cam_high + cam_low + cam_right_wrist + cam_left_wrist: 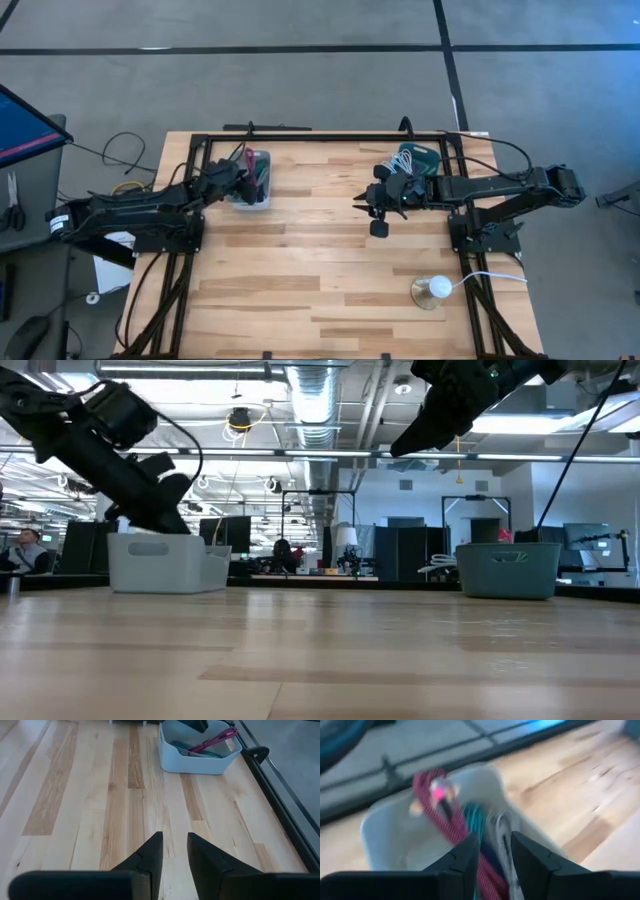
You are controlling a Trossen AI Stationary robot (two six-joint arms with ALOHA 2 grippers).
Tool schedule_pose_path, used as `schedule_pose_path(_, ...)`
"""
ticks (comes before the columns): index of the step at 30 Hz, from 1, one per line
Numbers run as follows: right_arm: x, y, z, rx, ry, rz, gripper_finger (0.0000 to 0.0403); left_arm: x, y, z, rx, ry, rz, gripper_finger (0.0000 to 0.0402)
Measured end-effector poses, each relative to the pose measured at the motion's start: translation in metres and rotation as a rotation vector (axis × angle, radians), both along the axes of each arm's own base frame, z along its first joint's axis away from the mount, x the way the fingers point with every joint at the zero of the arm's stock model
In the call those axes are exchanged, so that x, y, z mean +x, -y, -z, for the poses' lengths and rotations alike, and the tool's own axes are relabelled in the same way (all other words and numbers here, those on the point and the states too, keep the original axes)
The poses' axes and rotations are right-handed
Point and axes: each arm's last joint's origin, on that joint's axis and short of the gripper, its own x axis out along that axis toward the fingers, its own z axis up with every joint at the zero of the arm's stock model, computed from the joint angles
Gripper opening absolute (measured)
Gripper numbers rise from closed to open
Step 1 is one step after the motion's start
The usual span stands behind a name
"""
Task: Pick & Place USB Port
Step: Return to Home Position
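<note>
Left gripper (495,840) hangs over the pale gray bin (385,835), jaws slightly parted and apparently empty. The gray patterned USB cable (504,822) lies inside, blurred, beside a red cable (432,795). Right gripper (175,837), narrowly parted and empty, hovers over the table (100,795), its arm partly hiding the teal bin (425,153).

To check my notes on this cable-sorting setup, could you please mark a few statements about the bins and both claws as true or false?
1. The gray bin holds several cables, among them a red cable. True.
2. The right claw grips a cable. False: it is open and holds nothing, above the table.
3. The left claw hangs over the gray bin. True.
4. The teal bin stands on the left arm's side. False: it stands on the right arm's side, near the table's far edge.
</note>
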Motion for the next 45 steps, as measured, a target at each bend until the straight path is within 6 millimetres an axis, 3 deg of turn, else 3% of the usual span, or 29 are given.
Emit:
schedule_pose_path(7, 0.0, 0.0, 0.0, 0.0, 0.001, -0.002, 0.0082, 0.007, 0.004, -0.022, 0.161, 0.14, 0.163, 0.0106)
schedule_pose_path(18, -0.006, -0.007, -0.013, 0.031, 0.073, -0.012, 0.0082, 0.001, 0.026, -0.049, 0.227, 0.385, 0.459, 0.0081)
schedule_pose_path(29, -0.052, -0.023, -0.062, 0.009, 0.306, -0.064, 0.0082, -0.017, 0.051, -0.069, 0.347, 0.539, 0.633, 0.0055)
schedule_pose_path(35, -0.081, -0.029, -0.075, -0.045, 0.356, 0.004, 0.0082, -0.019, 0.057, -0.074, 0.396, 0.525, 0.618, 0.0041)
schedule_pose_path(38, -0.092, -0.032, -0.078, -0.051, 0.356, -0.047, 0.0082, -0.021, 0.059, -0.082, 0.397, 0.539, 0.594, 0.0035)
schedule_pose_path(41, -0.09, -0.032, -0.082, -0.041, 0.397, -0.096, 0.0082, -0.02, 0.06, -0.088, 0.387, 0.535, 0.597, 0.0031)
schedule_pose_path(45, -0.07, -0.033, -0.084, -0.084, 0.451, -0.174, 0.0082, -0.013, 0.062, -0.092, 0.365, 0.517, 0.615, 0.0027)
